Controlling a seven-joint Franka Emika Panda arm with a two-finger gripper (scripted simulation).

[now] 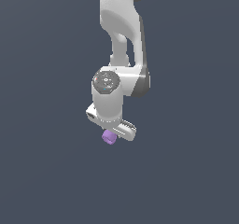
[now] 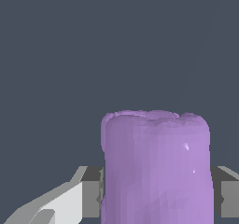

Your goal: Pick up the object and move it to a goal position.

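Seen from the exterior view, my pincer (image 1: 111, 133) hangs under my white arm (image 1: 122, 27) with the light-purple object (image 1: 109, 136) at its tip, no lettering legible, while the wrist view shows my grey fingers (image 2: 91, 192) apparently pinching that object (image 2: 156, 167) on both sides.

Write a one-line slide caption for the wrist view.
Light-purple block seated between the gripper fingers, filling the lower frame against a plain dark background.

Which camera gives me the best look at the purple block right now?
The wrist view. The purple block fills much of that picture, standing between the two fingers, with its lumpy surface plain. In the exterior view the block is only a small purple stub peeking out under the gripper, partly hidden by it.
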